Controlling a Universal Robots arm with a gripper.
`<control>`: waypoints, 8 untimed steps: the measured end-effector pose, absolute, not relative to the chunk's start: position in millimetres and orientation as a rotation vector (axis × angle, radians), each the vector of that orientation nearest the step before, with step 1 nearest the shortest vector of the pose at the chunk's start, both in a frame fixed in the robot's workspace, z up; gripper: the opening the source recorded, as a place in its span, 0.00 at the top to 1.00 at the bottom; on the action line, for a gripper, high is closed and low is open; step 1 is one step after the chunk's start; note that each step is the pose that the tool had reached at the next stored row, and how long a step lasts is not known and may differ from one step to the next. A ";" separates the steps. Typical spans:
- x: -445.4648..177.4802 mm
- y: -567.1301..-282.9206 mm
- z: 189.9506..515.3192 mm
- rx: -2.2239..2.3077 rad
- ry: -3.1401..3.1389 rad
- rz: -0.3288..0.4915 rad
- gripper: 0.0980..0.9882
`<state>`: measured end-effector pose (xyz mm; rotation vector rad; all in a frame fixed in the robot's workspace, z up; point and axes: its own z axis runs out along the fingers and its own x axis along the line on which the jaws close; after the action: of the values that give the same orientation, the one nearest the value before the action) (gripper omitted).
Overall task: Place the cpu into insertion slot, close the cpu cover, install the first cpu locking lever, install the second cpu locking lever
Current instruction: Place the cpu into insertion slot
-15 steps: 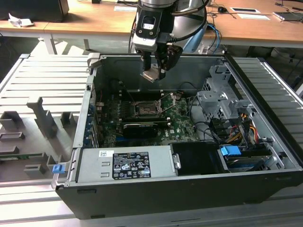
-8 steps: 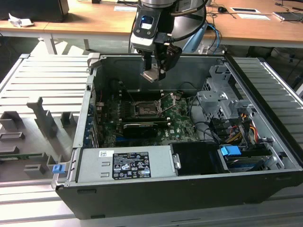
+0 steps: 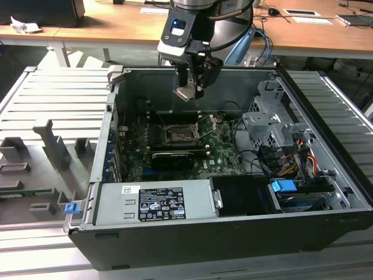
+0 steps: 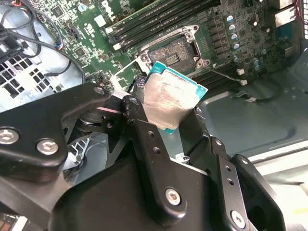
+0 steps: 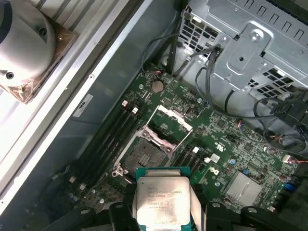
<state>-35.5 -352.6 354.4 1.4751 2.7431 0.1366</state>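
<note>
My gripper [image 3: 190,91] hangs above the open computer case, shut on the cpu [image 3: 187,93]. In both wrist views the cpu [image 5: 162,199] [image 4: 169,100] shows its silver metal face and green edge, pinched between two black fingers [image 4: 138,113]. The insertion slot [image 5: 143,156] [image 4: 173,50] [image 3: 178,135] lies open and empty on the green motherboard, below and ahead of the chip. The cpu cover [image 5: 169,126] [image 3: 205,125] stands tilted up off the slot's right side. The chip is well above the board and touches nothing else.
Black memory slots [image 5: 113,132] run beside the socket. A long black card [image 3: 173,156] lies in front of it. A grey drive cage [image 3: 265,119] with loose cables [image 3: 256,157] fills the exterior view's right. The power supply [image 3: 154,201] sits at the front, and case walls [image 3: 111,134] enclose the board.
</note>
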 end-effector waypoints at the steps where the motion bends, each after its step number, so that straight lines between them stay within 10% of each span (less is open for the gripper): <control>1: -35.5 -352.6 354.4 1.480 2.740 0.137 0.52; 8: -35.5 -352.6 352.6 1.509 2.723 0.136 0.52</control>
<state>-35.5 -352.6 352.6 1.5088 2.7234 0.1359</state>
